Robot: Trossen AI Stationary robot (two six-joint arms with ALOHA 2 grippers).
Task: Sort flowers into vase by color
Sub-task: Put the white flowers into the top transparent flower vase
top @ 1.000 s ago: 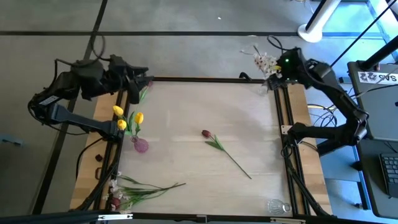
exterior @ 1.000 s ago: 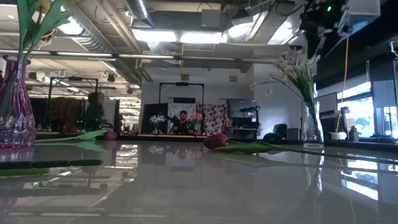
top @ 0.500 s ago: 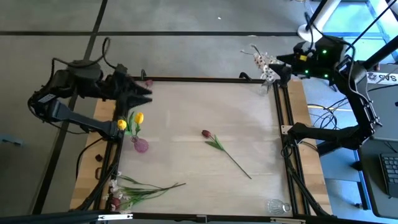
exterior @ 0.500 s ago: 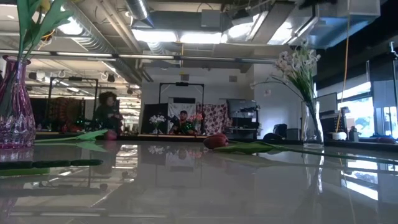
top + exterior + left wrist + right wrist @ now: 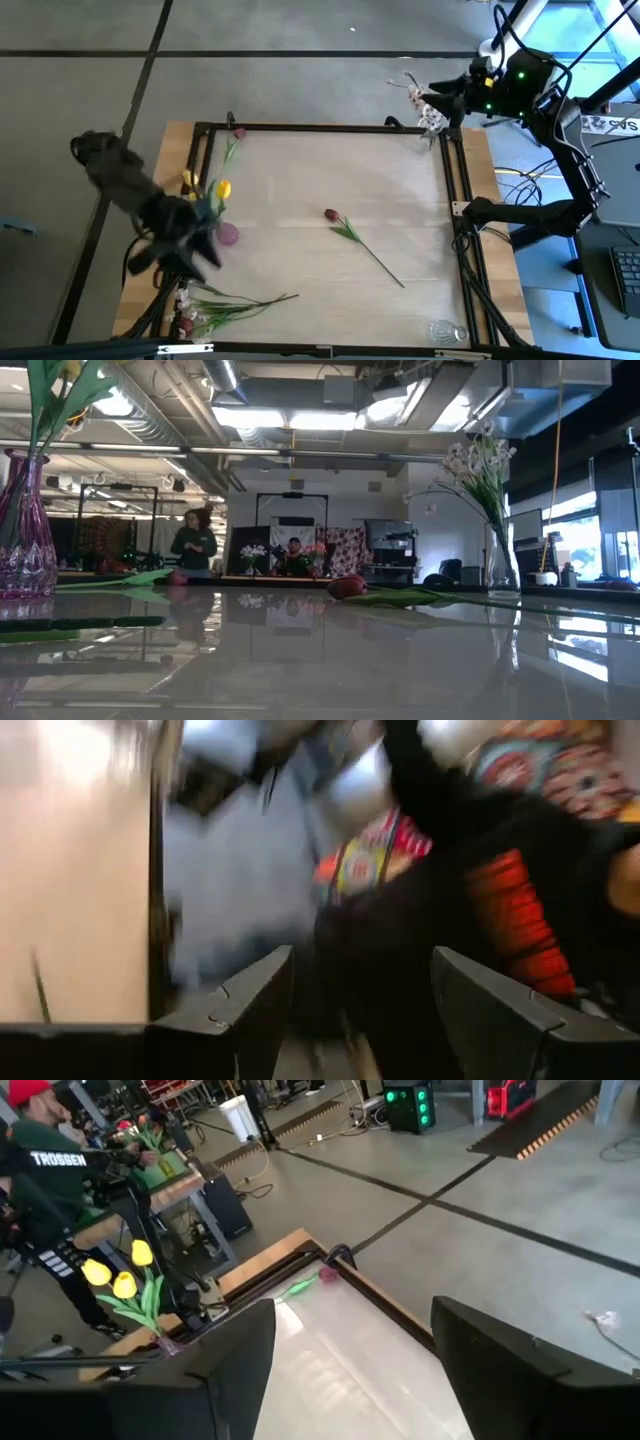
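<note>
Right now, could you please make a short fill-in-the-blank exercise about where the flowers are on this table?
1. The yellow tulips stand in a ____ vase.
2. The dark red tulip lies flat on the ____.
3. The white blossoms stand in a ____ vase.
4. The number of yellow tulips in the right wrist view is ____.

Missing words: purple; table; clear; three

Left arm: a dark smear (image 5: 150, 215) in the high view; gripper not made out.
Purple glass vase (image 5: 25, 530): cut by the low view's edge.
Left wrist view: smeared; background shapes unreadable.
Clear glass vase (image 5: 447, 332): faint, too small to detail.
</note>
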